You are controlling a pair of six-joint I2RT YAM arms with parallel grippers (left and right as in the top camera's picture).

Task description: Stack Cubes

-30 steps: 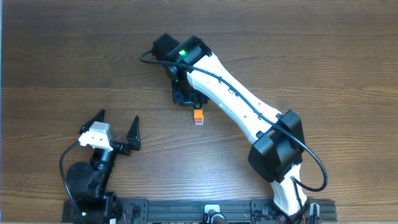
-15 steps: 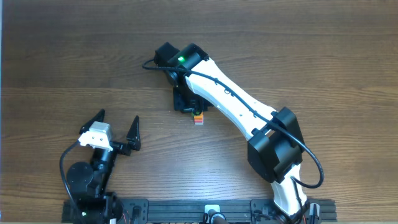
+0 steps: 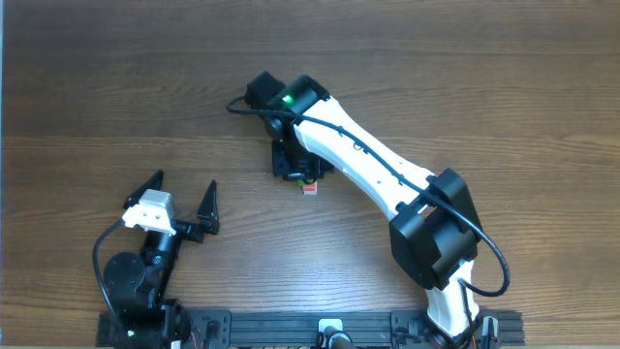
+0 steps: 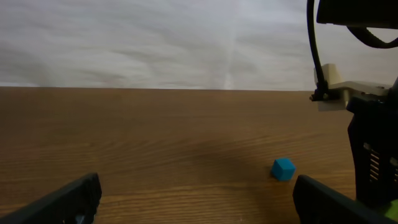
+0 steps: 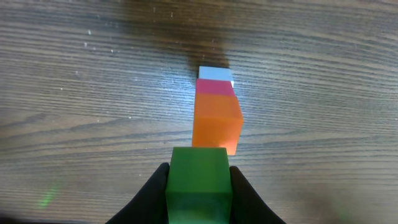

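Cube stack (image 3: 310,188) stands on the table (image 3: 97,78) beside right gripper (image 3: 302,171); left gripper (image 3: 182,202) parked, fingers apart. Left wrist: blue cube (image 4: 283,168) lies alone. Right wrist: green cube (image 5: 199,177), likely light and rigid, pinched by its sides near the orange top (image 5: 217,127).

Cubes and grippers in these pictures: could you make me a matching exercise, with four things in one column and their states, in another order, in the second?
Things
1. green cube
2. orange cube
3. blue cube
4. left gripper

States
A. open, holding nothing
B. standing alone on the table
C. clamped in the right gripper
D. resting on top of the pink cube

Pairs: 1-C, 2-D, 3-B, 4-A
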